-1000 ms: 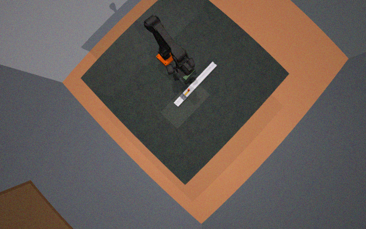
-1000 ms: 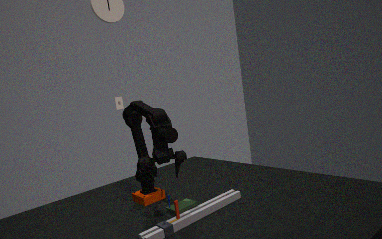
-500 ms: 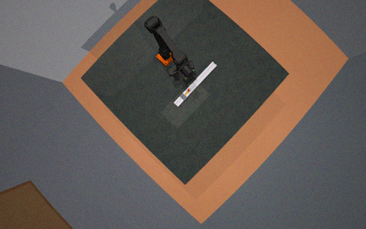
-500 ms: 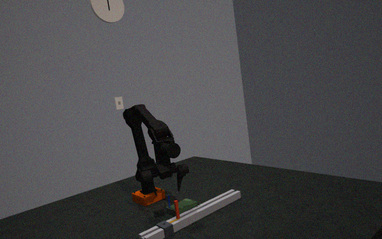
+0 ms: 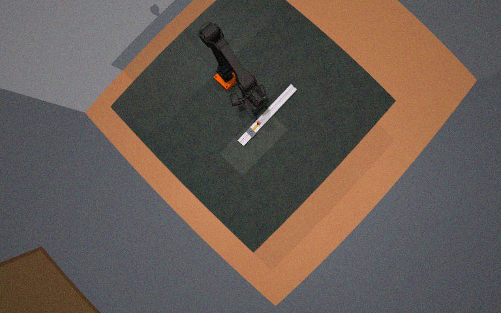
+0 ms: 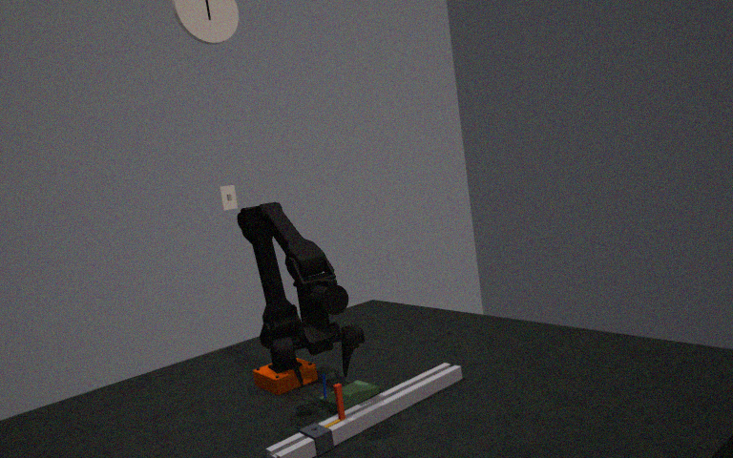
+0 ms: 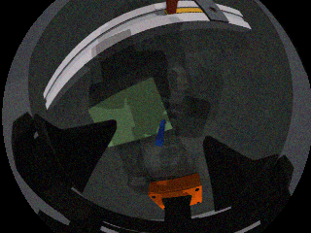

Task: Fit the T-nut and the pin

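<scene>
A dark green tabletop [image 5: 303, 154] [image 6: 557, 385] carries everything; the pale metal rail [image 5: 280, 101] [image 6: 410, 398] [image 7: 73, 69] lies flat on it; the green tray [image 6: 362, 389] [image 7: 141, 104] sits near the rail; the orange base [image 5: 219, 81] [image 6: 265, 381] [image 7: 156, 186] stands farther from the rail, past the tray.

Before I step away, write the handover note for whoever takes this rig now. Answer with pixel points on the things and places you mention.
Pincer [image 5: 254, 104] [image 6: 324, 379] [image 7: 160, 131]: open, nothing held, above the green tray [image 6: 360, 389] [image 7: 141, 104].
Blue pin [image 6: 324, 386] [image 7: 160, 133]: upright at the tray's edge.
Orange handle [image 5: 258, 122] [image 6: 339, 402] [image 7: 171, 7]: sticking up from the rail [image 5: 280, 99] [image 6: 410, 396] [image 7: 68, 68], beside the dark bracket [image 5: 250, 132] [image 6: 316, 435] [image 7: 211, 10].
Done: handle released; nut seating unconfirmed.
Left: check the nut under the hole, grasp and insert the pin.
</scene>
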{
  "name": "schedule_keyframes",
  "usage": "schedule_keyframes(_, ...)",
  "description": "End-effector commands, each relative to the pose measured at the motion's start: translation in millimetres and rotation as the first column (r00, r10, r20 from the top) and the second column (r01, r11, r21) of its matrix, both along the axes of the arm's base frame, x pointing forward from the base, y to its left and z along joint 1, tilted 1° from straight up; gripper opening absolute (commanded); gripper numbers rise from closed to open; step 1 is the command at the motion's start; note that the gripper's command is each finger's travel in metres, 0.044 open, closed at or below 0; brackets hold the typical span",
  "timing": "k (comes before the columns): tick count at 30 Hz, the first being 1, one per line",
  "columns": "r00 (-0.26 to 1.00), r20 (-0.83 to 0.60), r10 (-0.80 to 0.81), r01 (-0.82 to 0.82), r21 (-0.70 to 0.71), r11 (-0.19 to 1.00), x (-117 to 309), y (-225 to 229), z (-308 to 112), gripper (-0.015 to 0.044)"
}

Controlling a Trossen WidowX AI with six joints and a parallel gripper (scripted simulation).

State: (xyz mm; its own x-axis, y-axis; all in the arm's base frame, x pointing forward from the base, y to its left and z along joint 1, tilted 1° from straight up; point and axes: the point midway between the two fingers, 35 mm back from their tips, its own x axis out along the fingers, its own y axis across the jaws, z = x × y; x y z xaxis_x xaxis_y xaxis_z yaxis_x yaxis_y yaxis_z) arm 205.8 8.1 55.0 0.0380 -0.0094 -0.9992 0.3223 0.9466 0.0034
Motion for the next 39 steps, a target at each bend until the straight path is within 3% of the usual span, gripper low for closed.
schedule_keyframes(1,1.000,-0.005,-0.004,0.004,0.006,1.000,-0.4,1.0,-7.7,0.0440)
schedule_keyframes(16,1.000,-0.006,-0.004,0.004,0.006,1.000,-1.0,1.0,-29.6,0.0440)
schedule_keyframes(39,1.000,-0.006,-0.004,0.004,0.006,1.000,-1.0,1.0,-29.6,-0.0150)
